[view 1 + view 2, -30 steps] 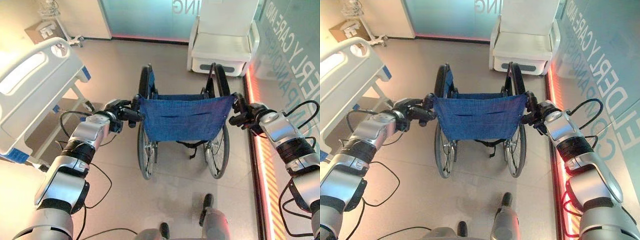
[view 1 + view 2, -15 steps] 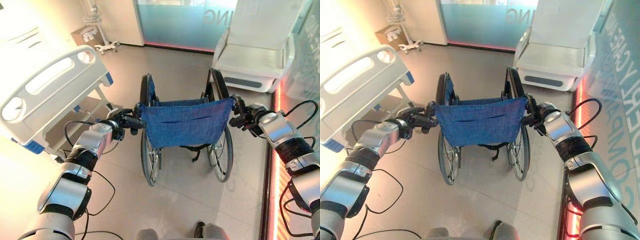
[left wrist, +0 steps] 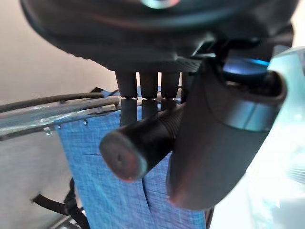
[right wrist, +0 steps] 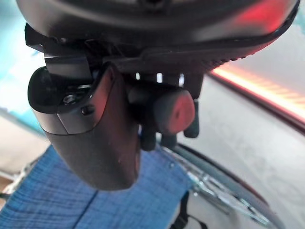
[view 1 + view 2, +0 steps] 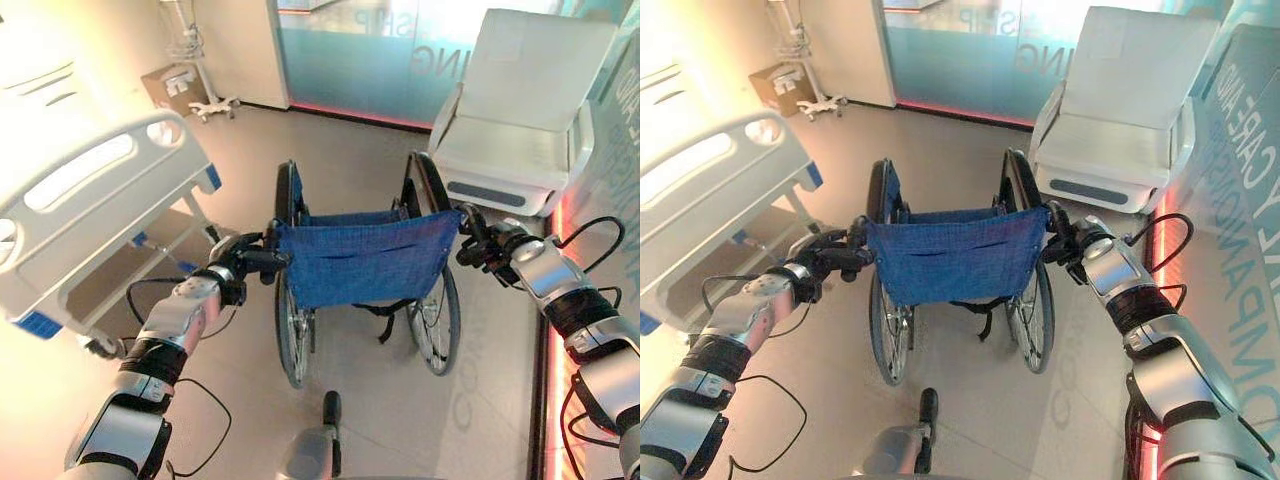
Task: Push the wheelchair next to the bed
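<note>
You have both handles in your grip. Your left hand [image 5: 232, 270] is curled round the left push handle [image 3: 138, 148], fingers over the top and thumb clamped beside it, and your right hand [image 5: 487, 246] is wrapped the same way round the right push handle [image 4: 172, 110]. The wheelchair [image 5: 365, 260] stands directly ahead of you on the floor [image 5: 380, 420], its blue backrest facing you and its big wheels straight.

As a judgement of progress: the grasp is made and the chair is under your control, but it is not yet next to the bed. The bed [image 5: 90, 210] lies off to the left of the wheelchair, with its white footboard nearest the chair's left wheel and a strip of bare floor between them. What is left is to steer the chair leftward and bring it in parallel with the bed's side or foot end.

For room: the bed's blue-capped corner [image 5: 212, 178] and its lower frame legs stick out toward the wheelchair's left wheel, so that is the edge most likely to catch. To the right of the wheelchair a glowing red strip [image 5: 556, 300] runs along the foot of the wall, close to your right arm, leaving little slack there. Beyond the wheelchair sits a white padded chair [image 5: 520, 120], so pushing straight on runs out of room. The open floor is beyond the wheelchair to its left, toward a small wheeled stand [image 5: 195, 70] and a cardboard box [image 5: 165, 85] by the far wall.
</note>
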Controlling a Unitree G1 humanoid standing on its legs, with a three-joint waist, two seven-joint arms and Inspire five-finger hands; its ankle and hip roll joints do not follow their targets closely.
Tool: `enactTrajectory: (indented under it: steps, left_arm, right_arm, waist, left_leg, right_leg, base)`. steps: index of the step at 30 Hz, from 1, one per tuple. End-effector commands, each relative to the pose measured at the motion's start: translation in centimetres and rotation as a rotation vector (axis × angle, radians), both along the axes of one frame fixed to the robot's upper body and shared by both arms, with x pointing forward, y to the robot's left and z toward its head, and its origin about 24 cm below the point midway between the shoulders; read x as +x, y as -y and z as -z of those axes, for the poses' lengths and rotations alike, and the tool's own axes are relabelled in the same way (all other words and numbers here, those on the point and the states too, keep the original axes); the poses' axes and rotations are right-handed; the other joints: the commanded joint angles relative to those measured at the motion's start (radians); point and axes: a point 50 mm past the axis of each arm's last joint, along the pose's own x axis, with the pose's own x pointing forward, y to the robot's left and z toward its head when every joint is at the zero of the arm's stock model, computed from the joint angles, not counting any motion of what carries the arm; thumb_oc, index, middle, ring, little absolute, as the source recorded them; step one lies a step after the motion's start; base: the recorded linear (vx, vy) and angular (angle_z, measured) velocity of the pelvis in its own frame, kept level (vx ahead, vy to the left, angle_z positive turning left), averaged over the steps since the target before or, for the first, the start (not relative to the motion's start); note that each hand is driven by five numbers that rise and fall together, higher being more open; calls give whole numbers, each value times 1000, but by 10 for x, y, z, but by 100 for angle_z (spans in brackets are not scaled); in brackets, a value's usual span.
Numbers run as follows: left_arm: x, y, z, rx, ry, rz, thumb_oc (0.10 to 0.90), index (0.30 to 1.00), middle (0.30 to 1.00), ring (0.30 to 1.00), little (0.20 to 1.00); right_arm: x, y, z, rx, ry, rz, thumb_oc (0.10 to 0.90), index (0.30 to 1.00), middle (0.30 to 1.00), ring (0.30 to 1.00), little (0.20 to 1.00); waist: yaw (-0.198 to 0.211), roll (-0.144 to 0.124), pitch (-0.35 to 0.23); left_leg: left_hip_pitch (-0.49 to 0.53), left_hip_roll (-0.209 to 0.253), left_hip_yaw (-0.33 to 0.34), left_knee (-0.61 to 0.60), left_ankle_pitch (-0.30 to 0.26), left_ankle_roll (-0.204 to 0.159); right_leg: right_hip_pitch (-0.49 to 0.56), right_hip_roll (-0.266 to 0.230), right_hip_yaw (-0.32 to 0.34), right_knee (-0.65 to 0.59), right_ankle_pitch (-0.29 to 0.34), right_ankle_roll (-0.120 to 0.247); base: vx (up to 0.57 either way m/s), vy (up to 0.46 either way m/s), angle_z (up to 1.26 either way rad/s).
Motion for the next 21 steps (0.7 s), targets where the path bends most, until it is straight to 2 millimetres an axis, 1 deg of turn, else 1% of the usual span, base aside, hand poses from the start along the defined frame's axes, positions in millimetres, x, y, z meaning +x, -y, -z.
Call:
enactTrajectory:
  steps: [1, 2, 3, 4, 7, 8, 9, 10, 11, 12, 13, 14, 15, 16, 17, 18, 19, 20, 21]
  left_arm:
    - [-17, -41, 26, 292, -94, -64, 400, 300, 300, 300, 300]
    - [-17, -41, 26, 294, -95, -63, 400, 300, 300, 300, 300]
    - [-17, -41, 25, 303, -96, -66, 400, 300, 300, 300, 300]
    - [-15, -42, 21, 324, -99, -63, 400, 300, 300, 300, 300]
    - [-13, -42, 15, 347, -94, -58, 400, 300, 300, 300, 300]
    - [-13, -42, 15, 348, -92, -58, 400, 300, 300, 300, 300]
    - [-13, -41, 16, 346, -90, -63, 400, 300, 300, 300, 300]
    - [-14, -40, 17, 344, -88, -67, 400, 300, 300, 300, 300]
    - [-14, -38, 18, 339, -83, -77, 400, 300, 300, 300, 300]
    - [-14, -37, 19, 336, -82, -80, 400, 300, 300, 300, 300]
    - [-12, -35, 19, 335, -81, -79, 400, 300, 300, 300, 300]
    - [-11, -35, 19, 334, -80, -80, 400, 300, 300, 300, 300]
    - [-11, -34, 19, 335, -80, -77, 400, 300, 300, 300, 300]
    - [-7, -32, 16, 333, -73, -65, 400, 300, 300, 300, 300]
    - [-6, -31, 15, 332, -71, -62, 400, 300, 300, 300, 300]
    - [-2, -30, 13, 325, -66, -56, 400, 300, 300, 300, 300]
    - [-1, -30, 12, 323, -67, -55, 400, 300, 300, 300, 300]
    - [0, -29, 12, 321, -70, -40, 400, 300, 300, 300, 300]
    - [1, -29, 13, 316, -73, -36, 400, 300, 300, 300, 300]
  right_arm:
    - [-17, 18, 21, -59, 18, -14, 400, 300, 300, 300, 300]
    - [-17, 18, 21, -56, 16, -12, 400, 300, 300, 300, 300]
    - [-18, 18, 24, -48, 10, -8, 400, 300, 300, 300, 300]
    - [-23, 20, 32, -28, 5, 4, 400, 300, 300, 300, 300]
    - [-29, 20, 38, -27, 13, 4, 400, 300, 300, 300, 300]
    - [-29, 19, 38, -29, 15, -3, 400, 300, 300, 300, 300]
    - [-29, 15, 38, -47, 17, -26, 400, 300, 300, 300, 300]
    - [-28, 14, 38, -55, 19, -35, 400, 300, 300, 300, 300]
    - [-25, 10, 36, -67, 25, -53, 400, 300, 300, 300, 300]
    - [-24, 8, 35, -71, 29, -58, 400, 300, 300, 300, 300]
    - [-21, 6, 33, -77, 37, -59, 400, 300, 300, 300, 300]
    - [-21, 5, 33, -77, 40, -59, 400, 300, 300, 300, 300]
    - [-21, 6, 33, -77, 41, -56, 400, 300, 300, 300, 300]
    - [-20, 9, 28, -81, 59, -42, 400, 300, 300, 300, 300]
    - [-20, 10, 27, -84, 63, -40, 400, 300, 300, 300, 300]
    - [-18, 13, 20, -102, 83, -27, 400, 300, 300, 300, 300]
    - [-17, 13, 18, -107, 85, -24, 400, 300, 300, 300, 300]
    - [-14, 17, 9, -120, 84, -14, 400, 300, 300, 300, 300]
    - [-14, 20, 6, -125, 82, -10, 400, 300, 300, 300, 300]
  waist:
    - [-64, -17, -15]
    - [-64, -17, -16]
    - [-67, -18, -19]
    - [-68, -18, -30]
    - [-75, -19, -41]
    - [-76, -20, -42]
    - [-81, -19, -38]
    - [-85, -16, -35]
    - [-96, -10, -23]
    - [-103, -6, -16]
    - [-122, -9, 5]
    - [-128, -9, 11]
    - [-133, -9, 12]
    - [-153, -13, 28]
    - [-157, -13, 30]
    - [-174, -18, 35]
    - [-176, -20, 35]
    - [-180, -38, 29]
    - [-184, -44, 24]
  left_leg:
    - [-17, -43, 2, 70, -6, 97]
    - [-15, -45, 2, 69, -7, 99]
    - [-2, -51, 3, 59, -9, 105]
    - [24, -74, 1, 34, -18, 122]
    - [62, -104, -4, 16, -35, 141]
    - [70, -109, -4, 14, -39, 144]
    - [86, -111, 6, 19, -49, 145]
    - [94, -109, 10, 19, -52, 144]
    - [124, -104, 16, 20, -57, 140]
    - [153, -102, 13, 14, -66, 139]
    - [207, -115, -7, 10, -101, 140]
    - [219, -118, -15, 11, -112, 140]
    - [232, -120, -32, 10, -129, 136]
    - [247, -127, -66, 19, -144, 137]
    - [248, -128, -77, 23, -151, 136]
    - [235, -139, -120, 65, -185, 137]
    - [230, -141, -123, 78, -193, 139]
    - [213, -141, -106, 153, -242, 141]
    - [205, -137, -97, 187, -262, 140]
  right_leg:
    - [-29, 21, -214, 142, 135, 62]
    - [-31, 19, -214, 148, 137, 64]
    - [-38, 10, -215, 184, 151, 76]
    - [-52, -21, -223, 292, 200, 109]
    - [-108, -55, -226, 421, 303, 131]
    - [-122, -62, -227, 431, 321, 132]
    - [-158, -75, -234, 397, 342, 129]
    - [-178, -80, -237, 381, 347, 126]
    - [-223, -88, -250, 307, 353, 114]
    - [-264, -104, -261, 271, 373, 109]
    - [-348, -155, -275, 170, 465, 119]
    - [-362, -165, -277, 143, 487, 124]
    - [-380, -169, -261, 123, 489, 139]
    - [-431, -177, -236, -5, 525, 139]
    - [-435, -172, -225, -38, 521, 139]
    - [-448, -160, -164, -122, 502, 134]
    - [-448, -160, -153, -121, 499, 133]
    - [-433, -165, -142, -96, 492, 135]
    - [-424, -162, -143, -86, 486, 138]
  base:
    - [439, 222, -44]
    - [282, 176, -25]
    - [404, 222, -15]
    - [466, 253, -15]
    - [403, 194, -8]
    - [367, 110, 10]
    - [297, 60, 7]
    - [382, 20, -9]
    - [333, -10, -17]
    - [534, -76, -19]
    - [457, -86, -6]
    - [459, -94, 9]
    - [434, -163, 36]
    - [395, -173, 51]
    - [577, -312, 83]
    - [388, -216, 80]
    - [559, -314, 104]
    - [389, -239, 79]
    - [510, -339, 67]
